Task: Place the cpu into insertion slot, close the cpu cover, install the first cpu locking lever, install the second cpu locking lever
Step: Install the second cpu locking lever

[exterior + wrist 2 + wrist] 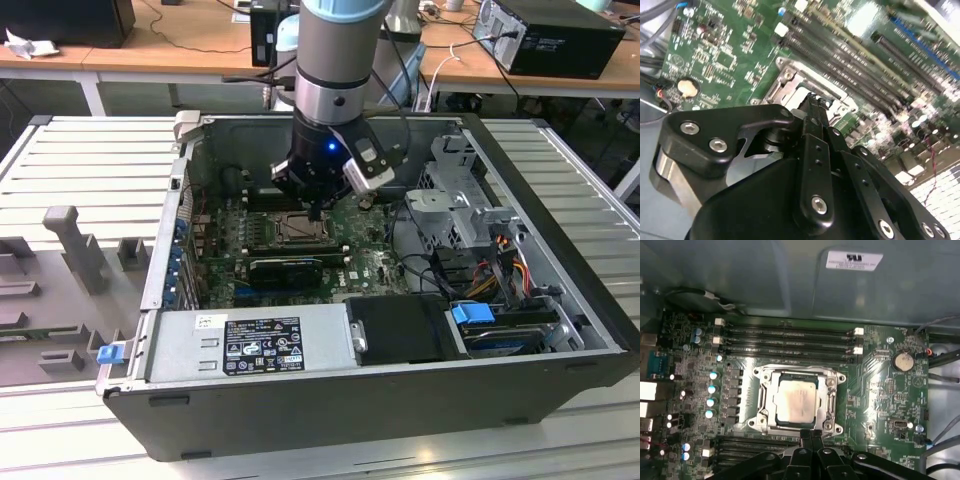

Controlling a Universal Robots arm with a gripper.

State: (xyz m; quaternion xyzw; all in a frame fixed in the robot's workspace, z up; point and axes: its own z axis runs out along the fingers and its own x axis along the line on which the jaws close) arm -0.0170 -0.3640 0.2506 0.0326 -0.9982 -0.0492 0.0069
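My gripper [811,432], fingers pressed together and holding nothing, hovered at the socket edge; the cpu [796,402] sat in the insertion slot [771,416] with the cpu cover [832,397] down, levers apparently not yet latched.

Ribbed grey metal table [90,160], wooden desks [180,45] behind, cables

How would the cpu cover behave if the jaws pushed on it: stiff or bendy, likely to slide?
The cpu cover looks like thin metal framing, so probably stiff but bendable under uneven force. It sits flat around the cpu, so it likely would not slide. The gripper, jaws together, is at its edge.
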